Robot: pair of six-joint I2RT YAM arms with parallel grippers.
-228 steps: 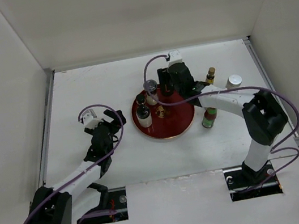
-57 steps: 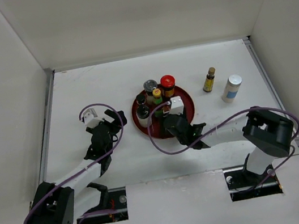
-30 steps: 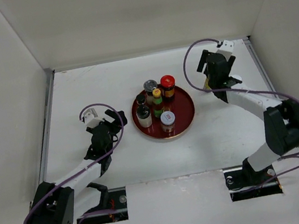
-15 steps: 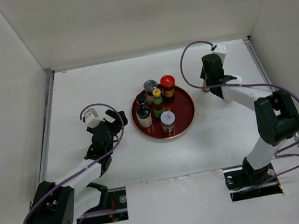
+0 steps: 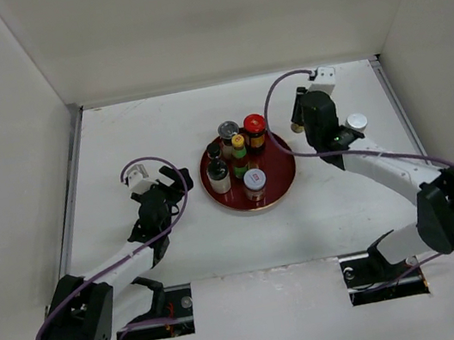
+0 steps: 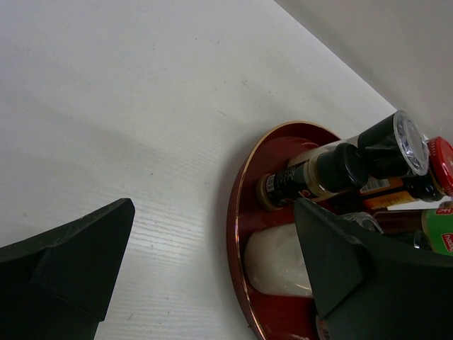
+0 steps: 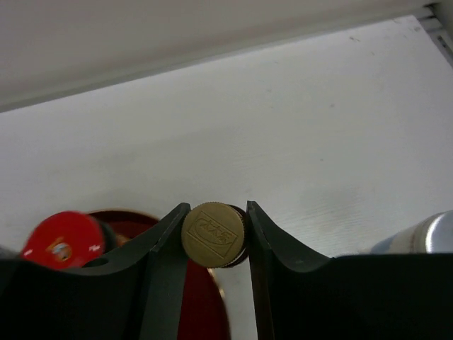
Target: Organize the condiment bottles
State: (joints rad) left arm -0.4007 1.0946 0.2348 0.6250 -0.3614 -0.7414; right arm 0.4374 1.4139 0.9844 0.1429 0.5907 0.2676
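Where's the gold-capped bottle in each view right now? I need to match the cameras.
Top external: gold-capped bottle just off the upper-right rim of the red tray, in the right pincer.
Left wrist: not in it.
Right wrist: bottom centre, cap clamped in the pincer.
Shared landmark: red-lidded jar, visible in all three.

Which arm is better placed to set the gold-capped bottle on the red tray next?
Right. Its hand grips the gold-capped bottle close beside the red tray. The left hand is open, holding nothing, on the tray's opposite side.
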